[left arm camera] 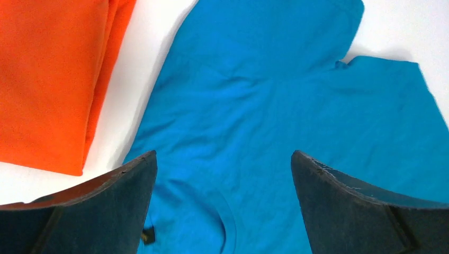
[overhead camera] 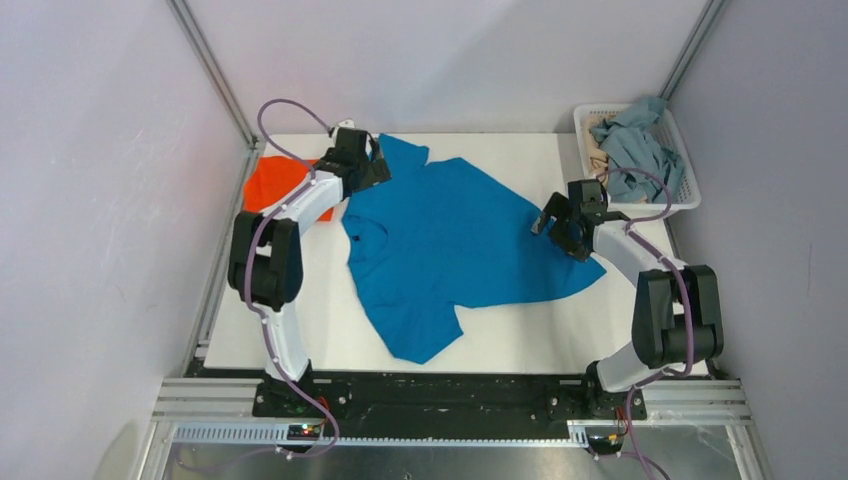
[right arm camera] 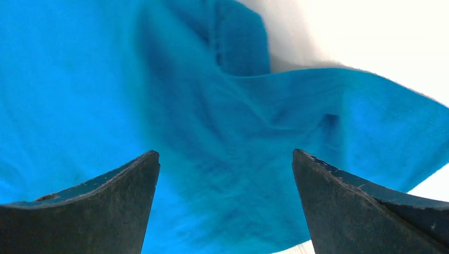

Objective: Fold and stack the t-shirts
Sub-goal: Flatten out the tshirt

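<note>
A blue t-shirt [overhead camera: 455,240] lies spread out flat on the white table, collar toward the left. A folded orange t-shirt [overhead camera: 278,183] lies at the far left. My left gripper [overhead camera: 372,170] is open and empty, hovering over the blue shirt's upper left part near the collar; in the left wrist view the blue shirt [left arm camera: 275,116] and the orange shirt [left arm camera: 47,79] both show. My right gripper [overhead camera: 545,222] is open and empty above the shirt's right edge; the right wrist view shows rumpled blue cloth [right arm camera: 222,121] between the fingers.
A white basket [overhead camera: 690,170] at the far right corner holds a grey-blue garment [overhead camera: 637,140] and something beige. Metal frame posts stand at the back corners. Bare white table [overhead camera: 520,340] shows in front of the shirt.
</note>
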